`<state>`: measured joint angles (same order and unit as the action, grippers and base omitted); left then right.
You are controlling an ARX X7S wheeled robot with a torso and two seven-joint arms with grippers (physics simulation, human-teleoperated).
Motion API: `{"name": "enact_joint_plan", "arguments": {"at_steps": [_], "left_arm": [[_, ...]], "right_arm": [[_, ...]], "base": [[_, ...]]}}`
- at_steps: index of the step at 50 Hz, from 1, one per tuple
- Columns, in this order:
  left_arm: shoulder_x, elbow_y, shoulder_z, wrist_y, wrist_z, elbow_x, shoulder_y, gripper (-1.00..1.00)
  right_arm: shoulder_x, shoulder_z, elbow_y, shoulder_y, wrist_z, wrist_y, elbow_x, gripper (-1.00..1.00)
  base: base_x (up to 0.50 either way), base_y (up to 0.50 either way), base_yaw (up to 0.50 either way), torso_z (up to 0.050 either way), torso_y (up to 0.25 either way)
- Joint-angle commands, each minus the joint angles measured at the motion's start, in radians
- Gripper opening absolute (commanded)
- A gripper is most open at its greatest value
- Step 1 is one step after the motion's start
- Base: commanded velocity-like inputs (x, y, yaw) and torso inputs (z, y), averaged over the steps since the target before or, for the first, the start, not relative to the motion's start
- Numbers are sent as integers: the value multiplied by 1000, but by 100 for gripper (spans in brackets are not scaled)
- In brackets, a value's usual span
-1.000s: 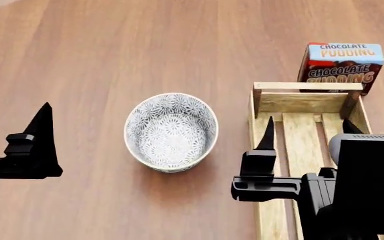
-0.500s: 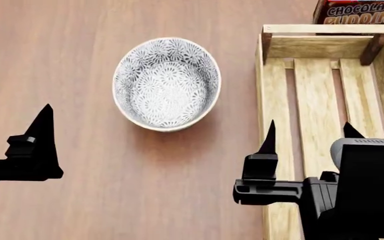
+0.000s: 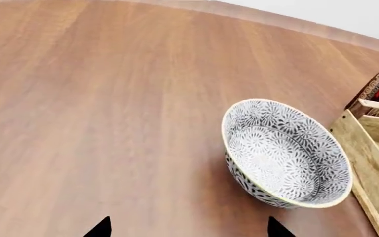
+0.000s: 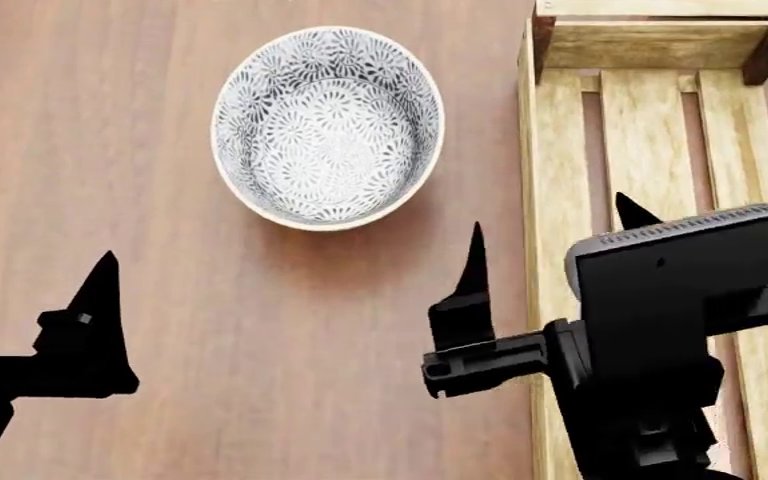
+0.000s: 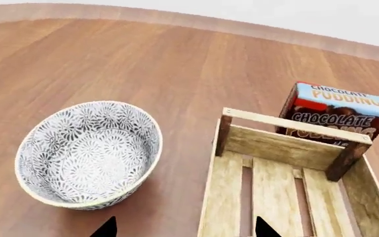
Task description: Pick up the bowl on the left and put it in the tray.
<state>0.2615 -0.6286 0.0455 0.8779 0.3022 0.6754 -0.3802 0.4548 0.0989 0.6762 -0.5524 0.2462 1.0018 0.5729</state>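
The bowl (image 4: 328, 125), white with a dense grey-black floral pattern, stands upright on the wooden table to the left of the tray (image 4: 538, 200), a long light-wood slatted crate. My left gripper (image 4: 40, 265) is open, nearer than the bowl and to its left, holding nothing. My right gripper (image 4: 551, 215) is open too, straddling the tray's left wall, with one fingertip over the table and the other over the slats. In the left wrist view the bowl (image 3: 285, 153) lies ahead of the gripper (image 3: 188, 222), off to one side. The right wrist view shows the bowl (image 5: 87, 153) and the tray (image 5: 288, 148) side by side.
A chocolate pudding box (image 5: 337, 116) stands just behind the tray's far end, and its edge also shows in the left wrist view as the box (image 3: 377, 91). The wooden table (image 4: 157, 330) stretches wide to the left of the bowl, and its far edge (image 3: 275, 19) is visible.
The head view has swung down: bowl and tray slid up the picture and the pudding box left it. My right gripper shifted left toward the tray's wall. Both grippers stay open.
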Motion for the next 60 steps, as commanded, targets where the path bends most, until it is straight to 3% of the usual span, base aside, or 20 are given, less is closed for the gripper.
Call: {"name": "enact_joint_plan", "arguments": {"at_steps": [1,7,28,60], "left_arm": [[12,55,-29,-89,-20,-71,100,100],[30,70,-53,-131,-31,-116,132,100],[40,95,-66,-165,-27,-140,141,100],[45,150,-47,-203,-39,-123,164,100]], "right_arm": [[135,383,-161,-212,-220,-145,-221,100],[137,542,-271,-311,-285,-189,-331,100],[75,810,-668,-504,-488,-400,-511,100],[-112,988,-1233,-639,-545,-761,-648,100]], "base": [[0,0,0,0,0],[0,0,0,0,0],[0,0,0,0,0],[0,0,0,0,0]]}}
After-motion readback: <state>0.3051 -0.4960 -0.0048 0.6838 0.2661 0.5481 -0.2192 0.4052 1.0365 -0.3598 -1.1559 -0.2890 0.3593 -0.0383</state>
